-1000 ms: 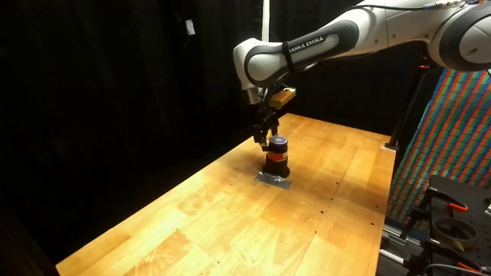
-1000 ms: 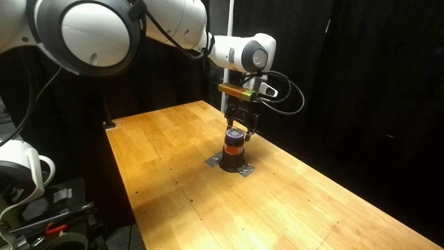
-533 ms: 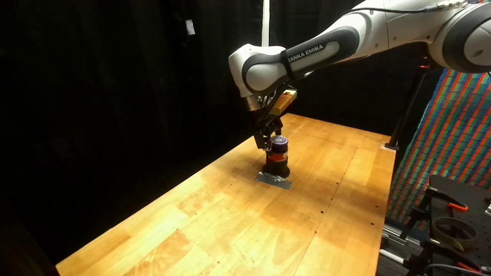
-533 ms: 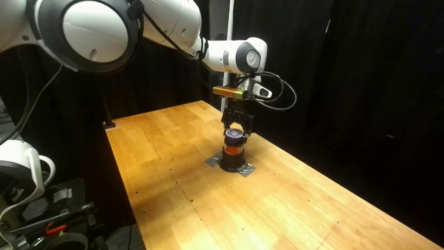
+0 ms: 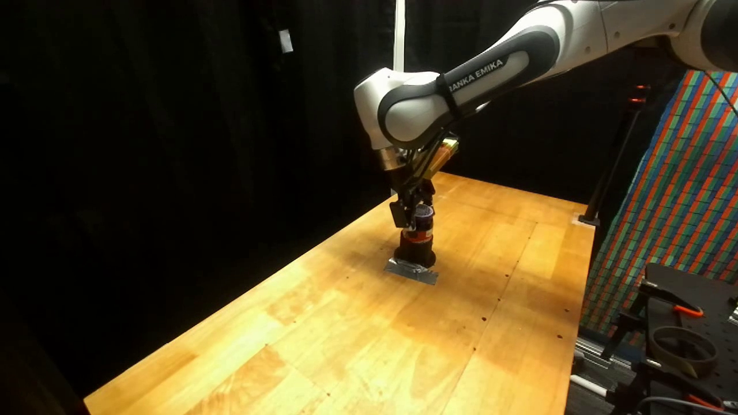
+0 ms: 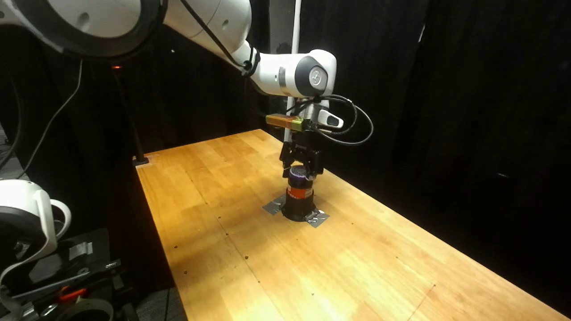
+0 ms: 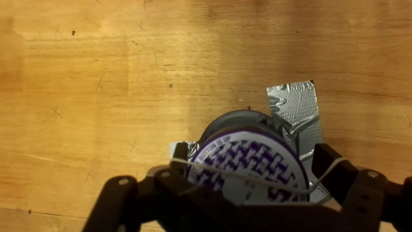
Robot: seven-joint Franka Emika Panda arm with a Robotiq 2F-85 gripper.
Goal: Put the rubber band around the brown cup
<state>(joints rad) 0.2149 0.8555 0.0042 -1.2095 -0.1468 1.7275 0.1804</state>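
Observation:
The brown cup [image 5: 418, 236] is a small dark cylinder with an orange-red stripe and a purple-and-white patterned top. It stands upright in both exterior views [image 6: 299, 192], and its top fills the lower middle of the wrist view [image 7: 257, 151]. My gripper [image 7: 256, 163] is open, with one finger on each side of the cup's top. It is also over the cup in an exterior view [image 6: 301, 172]. The pale rubber band [image 7: 238, 175] is looped around both fingers and stretched across above the cup's top. Part of the band and cup is hidden behind the gripper.
The cup sits in a black base [image 6: 298, 210] held to the wooden table [image 6: 357, 267] by silver tape [image 7: 294, 103]. A black stand with a pole [image 5: 589, 219] is at the table's edge. A side cart [image 5: 686, 282] with tools stands beside the table.
My gripper has moved slightly down and sideways over the cup, tilting somewhat. Its fingers now flank the cup's top. The cup has not moved.

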